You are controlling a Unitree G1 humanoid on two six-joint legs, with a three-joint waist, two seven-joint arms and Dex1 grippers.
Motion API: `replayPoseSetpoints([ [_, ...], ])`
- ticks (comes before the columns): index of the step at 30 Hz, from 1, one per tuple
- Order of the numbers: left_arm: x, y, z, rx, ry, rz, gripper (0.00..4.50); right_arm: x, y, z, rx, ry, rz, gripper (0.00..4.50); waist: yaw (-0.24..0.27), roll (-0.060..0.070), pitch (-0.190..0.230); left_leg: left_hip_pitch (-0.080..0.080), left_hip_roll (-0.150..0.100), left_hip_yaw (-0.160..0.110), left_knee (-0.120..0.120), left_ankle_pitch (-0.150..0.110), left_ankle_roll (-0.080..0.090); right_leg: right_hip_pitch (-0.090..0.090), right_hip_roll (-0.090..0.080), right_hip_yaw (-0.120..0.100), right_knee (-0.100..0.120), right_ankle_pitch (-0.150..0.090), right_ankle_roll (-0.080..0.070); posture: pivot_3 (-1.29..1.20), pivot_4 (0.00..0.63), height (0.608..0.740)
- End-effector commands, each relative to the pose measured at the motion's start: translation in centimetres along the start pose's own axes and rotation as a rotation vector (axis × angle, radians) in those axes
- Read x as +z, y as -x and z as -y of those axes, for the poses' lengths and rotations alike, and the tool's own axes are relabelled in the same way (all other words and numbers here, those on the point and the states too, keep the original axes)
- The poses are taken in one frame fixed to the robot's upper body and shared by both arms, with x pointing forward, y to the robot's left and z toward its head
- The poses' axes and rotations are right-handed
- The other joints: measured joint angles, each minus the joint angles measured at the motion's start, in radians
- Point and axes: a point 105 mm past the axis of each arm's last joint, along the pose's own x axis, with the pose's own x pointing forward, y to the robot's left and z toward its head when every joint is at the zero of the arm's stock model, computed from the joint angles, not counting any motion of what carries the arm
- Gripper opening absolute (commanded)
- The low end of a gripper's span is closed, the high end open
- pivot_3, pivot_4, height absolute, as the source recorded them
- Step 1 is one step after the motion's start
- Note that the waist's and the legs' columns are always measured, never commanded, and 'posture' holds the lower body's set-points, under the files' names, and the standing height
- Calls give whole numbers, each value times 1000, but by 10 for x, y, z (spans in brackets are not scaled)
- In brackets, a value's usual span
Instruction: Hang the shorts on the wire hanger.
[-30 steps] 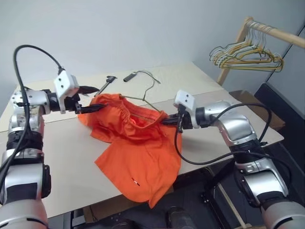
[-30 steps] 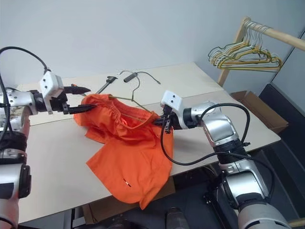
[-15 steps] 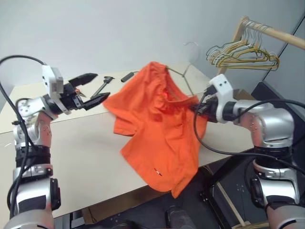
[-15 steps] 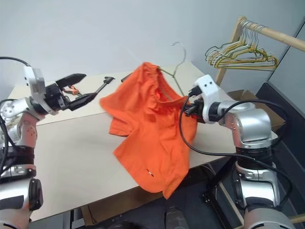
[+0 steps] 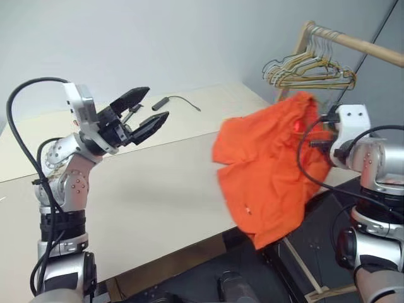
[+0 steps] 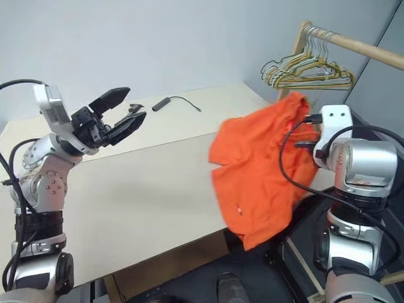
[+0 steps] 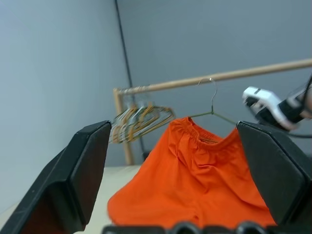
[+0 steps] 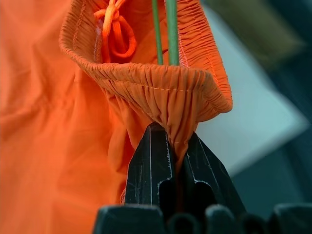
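Note:
The orange shorts hang in the air over the table's right edge, and their legs dangle below it. My right gripper is shut on the gathered waistband, where the thin green wire hanger passes through the waist opening. In the left wrist view the hanger's hook and shoulders rise above the waistband. My left gripper is raised over the left part of the table, open and empty, pointing toward the shorts from well away.
A wooden rack with a bunch of pale hangers stands at the back right, close behind the shorts. A black cable with a small plug lies on the far part of the beige table.
My right gripper lifted the shorts and hanger off the table and swung them right, toward the rack. My left gripper came away from the shorts, rose and stayed open.

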Motion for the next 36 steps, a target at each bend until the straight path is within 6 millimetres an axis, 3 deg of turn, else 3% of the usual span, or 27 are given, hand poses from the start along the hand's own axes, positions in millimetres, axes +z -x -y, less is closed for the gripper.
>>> replayPoseSetpoints([
  [1,24,-4,10,-3,16,116,4468,27,3,27,-192,-123,124,0,-7,0,0,0,0,0,0,0,0,0,0,1,0,0,0,-265,0,740],
  [9,15,-7,24,14,62,132,4468,56,-10,57,-365,-268,235,0,-30,4,1,5,-1,0,0,-1,2,6,1,1,-2,1,1,-259,0,740],
  [15,9,-8,30,15,62,112,4468,79,-24,71,-325,-387,210,0,-40,8,3,16,-1,1,-5,-2,5,16,0,3,-8,1,2,-257,0,740],
  [20,11,-10,31,10,64,130,4468,87,-33,87,-300,-471,208,0,-51,8,3,18,-1,0,-15,0,4,18,4,6,-18,1,2,-255,0,740],
  [27,8,-10,37,-8,63,123,4468,79,-40,105,-290,-539,181,0,-55,9,4,19,-4,3,-24,0,4,18,2,10,-23,0,4,-250,0,740],
  [36,9,-11,45,-44,66,156,4468,45,-56,105,-309,-599,88,0,-55,9,4,20,-4,4,-26,1,3,18,3,11,-24,0,5,-243,0,740],
])
